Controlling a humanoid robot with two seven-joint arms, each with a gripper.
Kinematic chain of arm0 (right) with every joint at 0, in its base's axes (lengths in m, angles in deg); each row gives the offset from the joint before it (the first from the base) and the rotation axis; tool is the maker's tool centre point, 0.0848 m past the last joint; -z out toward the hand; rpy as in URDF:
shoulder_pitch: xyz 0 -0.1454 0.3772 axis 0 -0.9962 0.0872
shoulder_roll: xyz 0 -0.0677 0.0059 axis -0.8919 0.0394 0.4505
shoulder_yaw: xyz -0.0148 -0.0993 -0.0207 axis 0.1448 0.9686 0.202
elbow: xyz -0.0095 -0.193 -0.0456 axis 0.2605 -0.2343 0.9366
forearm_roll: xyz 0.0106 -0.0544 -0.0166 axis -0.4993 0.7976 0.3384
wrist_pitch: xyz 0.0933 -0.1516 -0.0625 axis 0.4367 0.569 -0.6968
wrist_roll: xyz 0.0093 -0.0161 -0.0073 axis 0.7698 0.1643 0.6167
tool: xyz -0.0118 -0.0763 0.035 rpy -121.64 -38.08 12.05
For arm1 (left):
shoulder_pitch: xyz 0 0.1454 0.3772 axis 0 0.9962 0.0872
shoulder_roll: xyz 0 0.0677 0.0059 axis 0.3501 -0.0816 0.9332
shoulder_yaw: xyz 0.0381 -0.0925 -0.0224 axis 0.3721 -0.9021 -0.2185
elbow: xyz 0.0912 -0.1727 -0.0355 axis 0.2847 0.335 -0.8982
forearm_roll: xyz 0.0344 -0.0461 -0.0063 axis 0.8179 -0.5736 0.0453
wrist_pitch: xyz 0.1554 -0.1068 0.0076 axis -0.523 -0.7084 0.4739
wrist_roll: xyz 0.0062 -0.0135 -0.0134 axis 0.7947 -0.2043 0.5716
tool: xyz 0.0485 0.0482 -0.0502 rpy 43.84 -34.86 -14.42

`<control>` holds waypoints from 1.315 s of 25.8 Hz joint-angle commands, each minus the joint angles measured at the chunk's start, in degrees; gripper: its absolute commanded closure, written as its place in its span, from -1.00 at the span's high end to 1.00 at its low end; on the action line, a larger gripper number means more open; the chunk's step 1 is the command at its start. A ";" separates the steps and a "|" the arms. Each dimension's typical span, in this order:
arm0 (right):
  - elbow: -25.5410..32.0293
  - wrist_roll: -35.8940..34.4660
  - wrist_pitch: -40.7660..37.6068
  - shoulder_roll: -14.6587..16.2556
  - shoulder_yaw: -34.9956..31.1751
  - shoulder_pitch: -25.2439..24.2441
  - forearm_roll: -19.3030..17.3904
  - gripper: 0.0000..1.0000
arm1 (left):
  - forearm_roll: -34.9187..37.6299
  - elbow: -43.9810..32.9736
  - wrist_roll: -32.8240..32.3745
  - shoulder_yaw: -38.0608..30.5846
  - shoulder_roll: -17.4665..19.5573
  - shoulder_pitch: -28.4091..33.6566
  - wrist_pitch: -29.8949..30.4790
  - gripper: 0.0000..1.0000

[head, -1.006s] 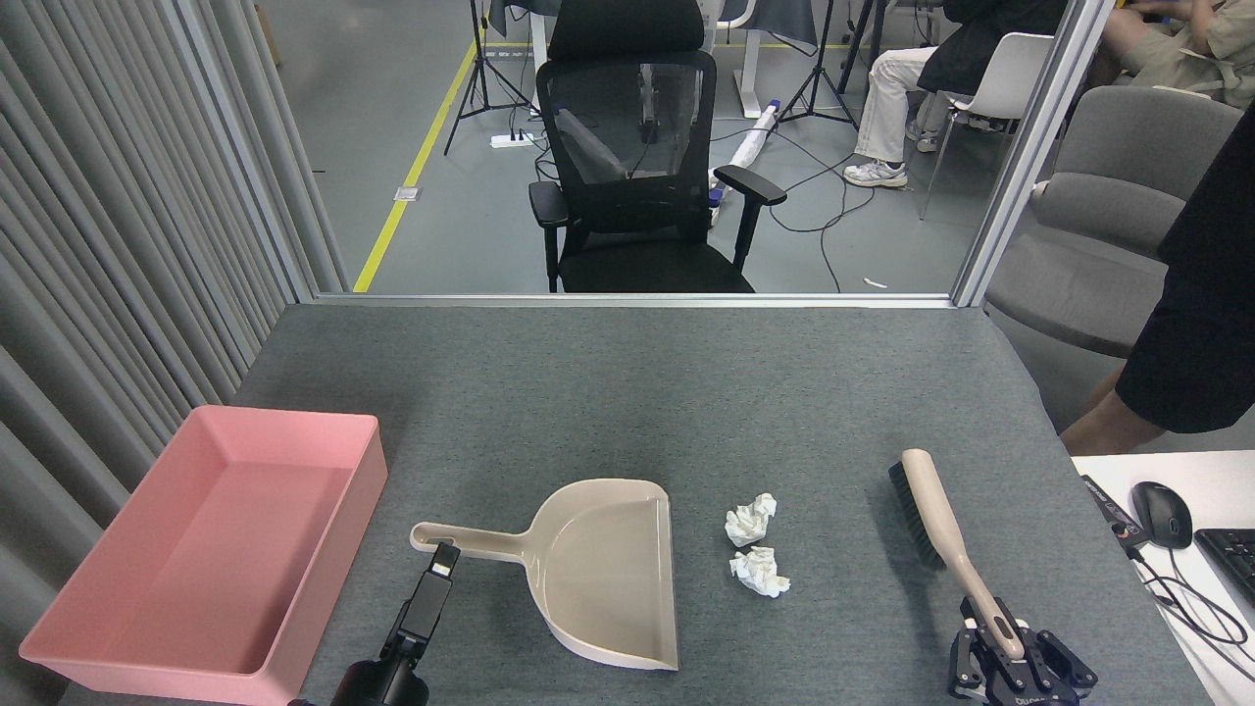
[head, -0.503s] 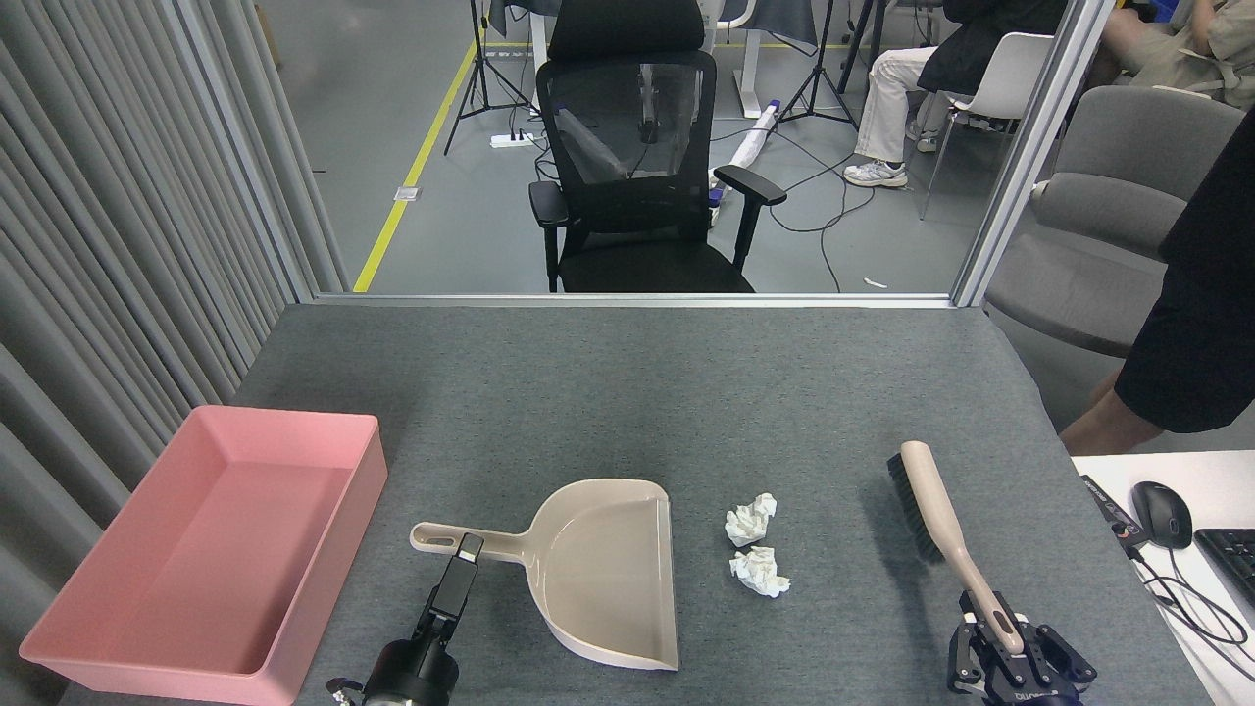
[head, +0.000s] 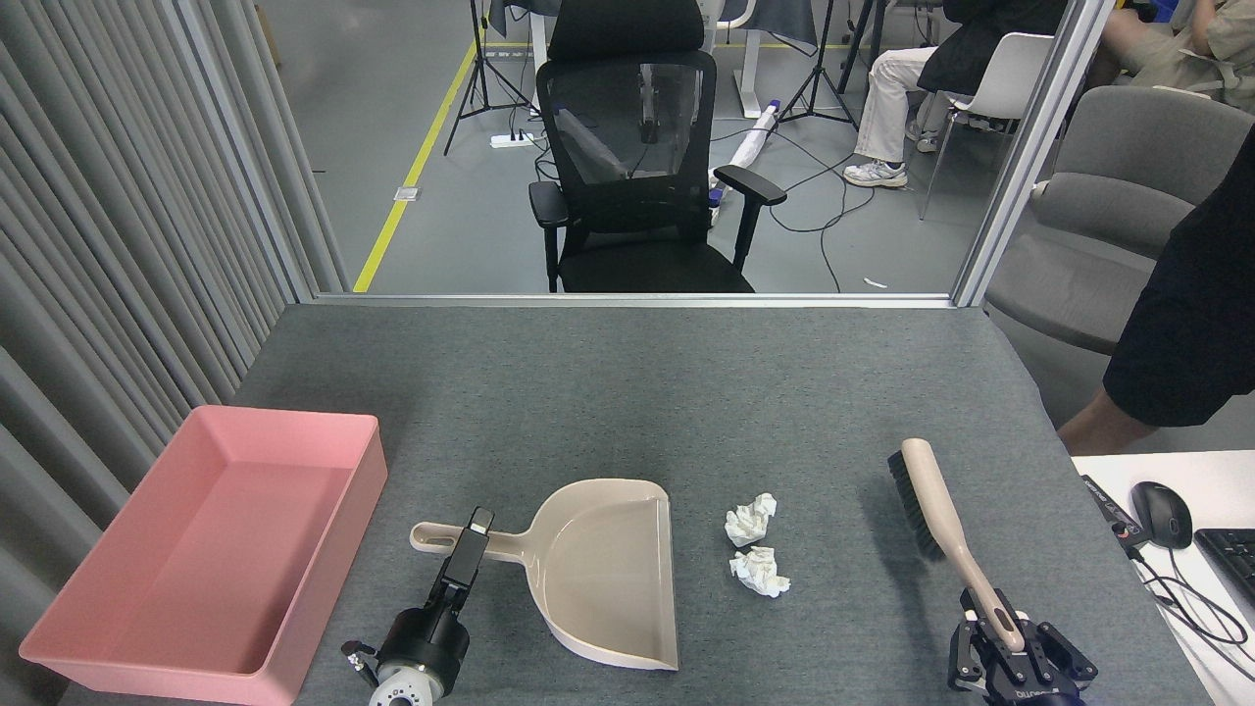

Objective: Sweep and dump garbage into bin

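Two tissue wads [head: 755, 547] lie between dustpan [head: 603, 574] and brush [head: 931, 505].

Item count, table and surroundings

On the table: two wads [head: 752, 520] [head: 758, 572], one dustpan [head: 598, 572], one brush [head: 941, 525], one pink bin [head: 211, 549]. Two grippers in view, left [head: 476, 525] and right [head: 1010, 652]. Beyond the table: three chairs [head: 637, 167] [head: 1010, 78] [head: 1118, 216]. On the side desk: one mouse [head: 1162, 514], one keyboard [head: 1237, 559].
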State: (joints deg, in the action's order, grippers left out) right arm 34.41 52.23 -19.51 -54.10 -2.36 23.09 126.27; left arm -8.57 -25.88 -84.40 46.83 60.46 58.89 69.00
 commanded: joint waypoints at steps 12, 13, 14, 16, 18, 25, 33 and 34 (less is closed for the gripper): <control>0.00 0.02 -0.01 0.00 0.00 0.01 -0.01 -0.84 | 0.01 5.26 -0.08 -0.44 0.15 -3.09 0.52 0.95; 0.00 -0.06 -0.01 0.09 0.00 0.01 -0.01 -0.84 | 0.01 5.35 -0.08 -0.53 0.15 -3.09 0.34 0.95; 0.00 0.02 -0.01 0.09 0.00 0.01 -0.01 -0.84 | 0.01 5.35 -0.16 -0.53 0.15 -3.09 0.25 0.95; 0.00 0.02 -0.01 0.09 0.00 0.01 -0.01 -0.84 | -0.17 5.35 -0.17 -0.88 0.15 -3.09 0.25 0.78; 0.00 0.02 -0.01 0.00 0.00 0.01 -0.01 -0.83 | -0.17 5.35 -0.96 -1.41 0.15 -3.09 0.34 0.70; 0.09 -0.07 -0.01 0.00 0.00 0.01 -0.01 -0.83 | -0.25 4.91 -3.51 -3.61 -0.11 -3.09 0.69 0.40; 0.09 0.02 -0.01 0.09 0.00 0.01 0.08 -0.81 | -0.17 4.91 -3.68 -3.78 -0.20 -2.56 1.48 0.16; 0.09 -0.07 -0.01 0.09 0.00 0.01 0.08 -0.81 | -0.17 4.82 -3.68 -3.78 -0.20 -2.56 1.57 0.16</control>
State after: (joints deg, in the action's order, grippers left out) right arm 34.50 52.20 -19.53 -54.04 -2.36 23.14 126.31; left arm -8.75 -21.01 -88.03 43.10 60.35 56.25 70.10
